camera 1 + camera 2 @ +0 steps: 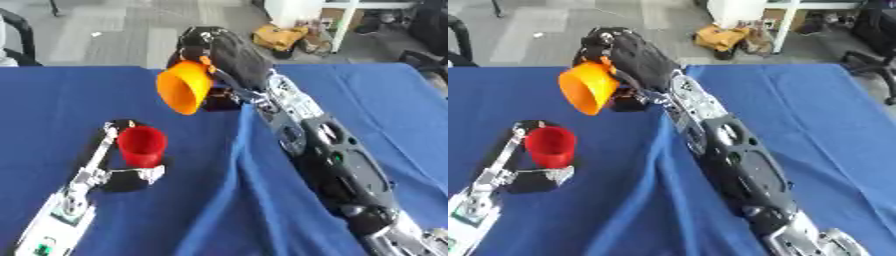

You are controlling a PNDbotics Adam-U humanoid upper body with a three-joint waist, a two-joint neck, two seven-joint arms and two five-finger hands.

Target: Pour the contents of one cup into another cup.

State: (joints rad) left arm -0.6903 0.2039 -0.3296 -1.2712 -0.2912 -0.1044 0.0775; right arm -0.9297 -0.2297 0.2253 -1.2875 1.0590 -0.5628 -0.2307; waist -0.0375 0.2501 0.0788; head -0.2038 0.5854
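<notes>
An orange cup [185, 87] hangs in the air, tipped on its side with its mouth facing left and down. My right hand [229, 55] is shut on it from the right, above the blue table. A red cup [141, 145] is held upright above the table, lower and to the left of the orange cup. My left hand [122, 172] is curled round the red cup's base, with fingers behind it and the thumb in front. Nothing can be seen inside either cup.
A blue cloth [210, 210] covers the table and is rucked into a long fold under my right arm [332, 160]. Beyond the far edge lie grey floor, a yellow bag [278, 36] and chair legs.
</notes>
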